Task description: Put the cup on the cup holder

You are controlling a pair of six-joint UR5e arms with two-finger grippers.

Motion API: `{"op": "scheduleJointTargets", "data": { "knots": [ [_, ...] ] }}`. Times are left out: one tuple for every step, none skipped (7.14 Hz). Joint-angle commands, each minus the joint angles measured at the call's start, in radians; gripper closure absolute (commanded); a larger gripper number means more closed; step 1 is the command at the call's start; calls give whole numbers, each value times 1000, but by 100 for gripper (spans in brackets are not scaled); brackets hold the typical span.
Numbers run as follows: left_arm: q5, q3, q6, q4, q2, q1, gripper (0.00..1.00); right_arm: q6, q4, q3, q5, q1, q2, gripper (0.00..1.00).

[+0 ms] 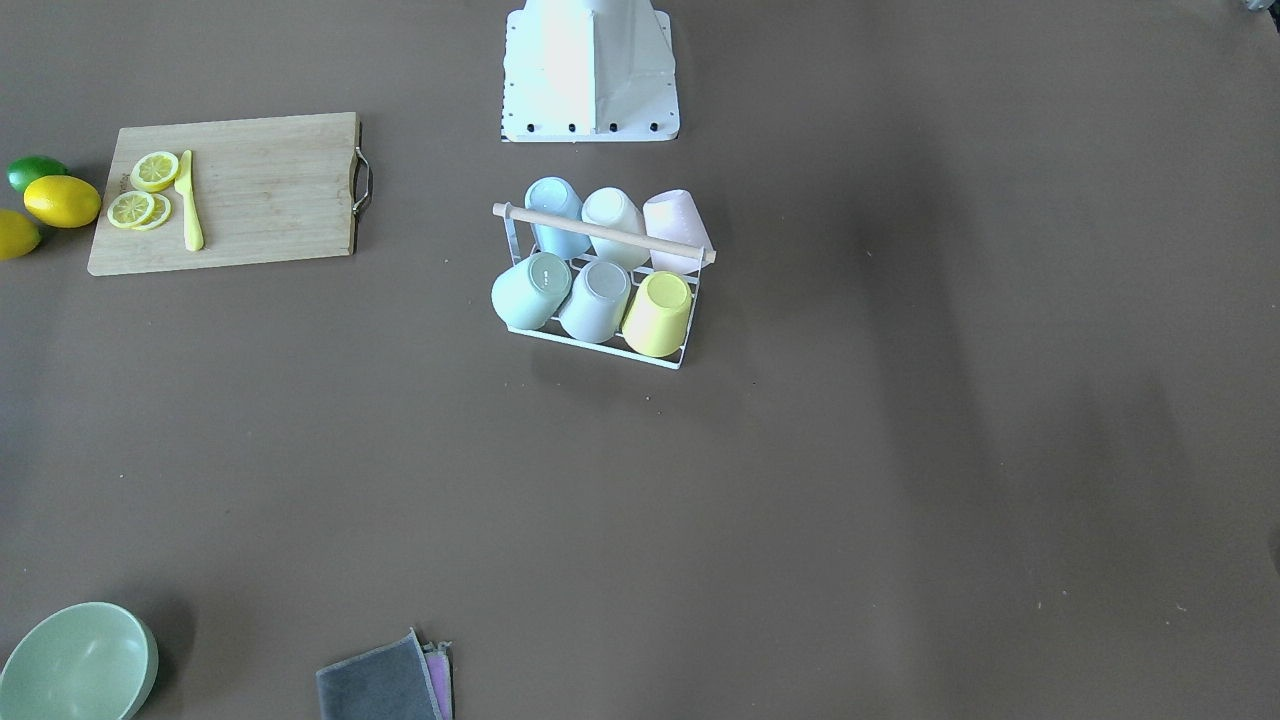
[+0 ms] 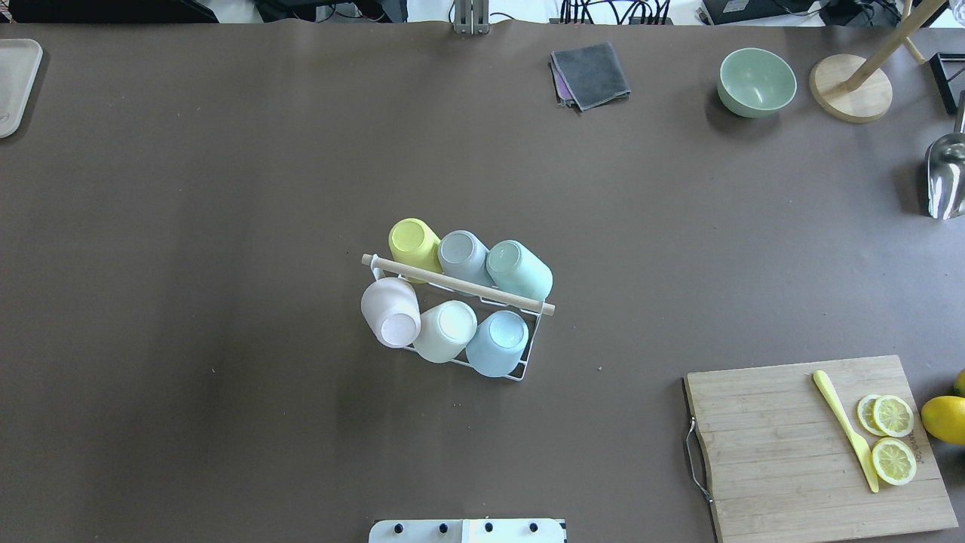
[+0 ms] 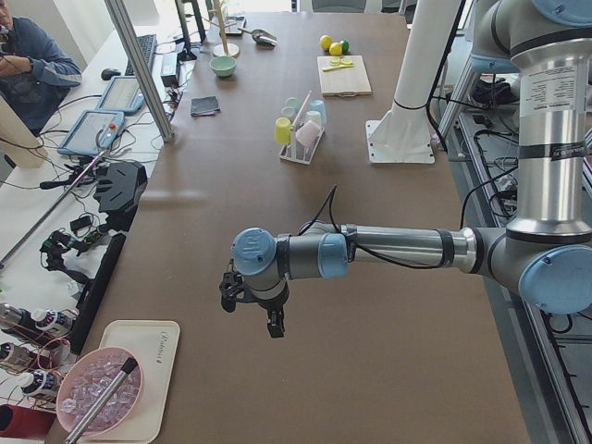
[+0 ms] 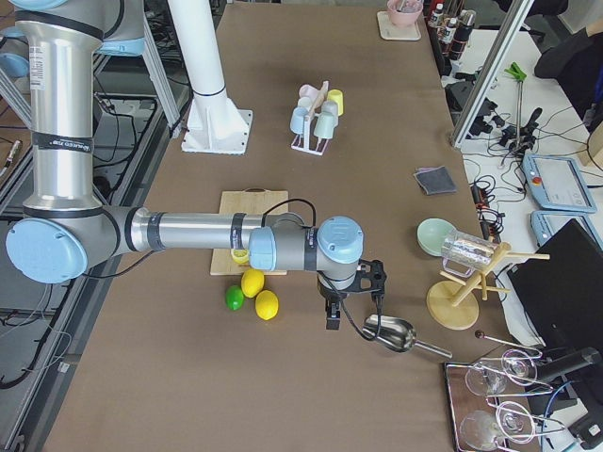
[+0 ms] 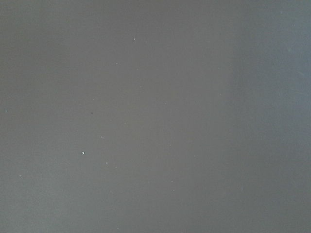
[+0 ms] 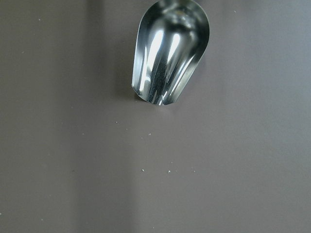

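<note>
The cup holder [image 2: 453,283], a white wire rack with a wooden rod handle, stands mid-table; it also shows in the front view [image 1: 603,232]. Several pastel cups sit upside down on its pegs, among them a yellow cup [image 2: 412,241], a pink cup [image 2: 387,313] and a blue cup [image 2: 497,343]. My left gripper [image 3: 250,313] hangs over bare table far from the rack, near the table's left end. My right gripper [image 4: 350,306] hangs near the right end, beside a metal scoop [image 4: 391,333]. I cannot tell whether either is open or shut. Neither wrist view shows fingers.
A cutting board [image 2: 814,445] holds lemon slices [image 2: 893,437] and a yellow knife [image 2: 844,430], with whole lemons [image 1: 62,200] beside it. A green bowl [image 2: 756,81], a grey cloth [image 2: 590,74] and a wooden stand [image 2: 852,89] sit along the far edge. The scoop shows at the top of the right wrist view [image 6: 170,53].
</note>
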Motion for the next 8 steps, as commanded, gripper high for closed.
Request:
{"op": "scheduleJointTargets", "data": {
  "knots": [
    [45,-21,-2,2,-8,0,2,0,2,-2,1,-1,-4,0],
    [55,-63,-4,5,4,0,1,0,2,-4,1,-1,-5,0],
    [55,-64,-4,5,4,1,2,0,2,4,1,-1,-5,0],
    [56,-52,-2,5,6,3,1,1,2,7,3,-1,11,0],
    [55,-29,-4,2,7,3,1,0,-10,30,7,3,26,0],
    [55,-28,-4,4,7,3,1,0,-30,94,7,3,-7,0],
    [53,-29,-4,2,6,3,1,0,-49,107,0,3,-5,0],
    [53,-31,-4,2,6,3,1,-2,-97,98,-11,-5,6,0]
  ]
}}
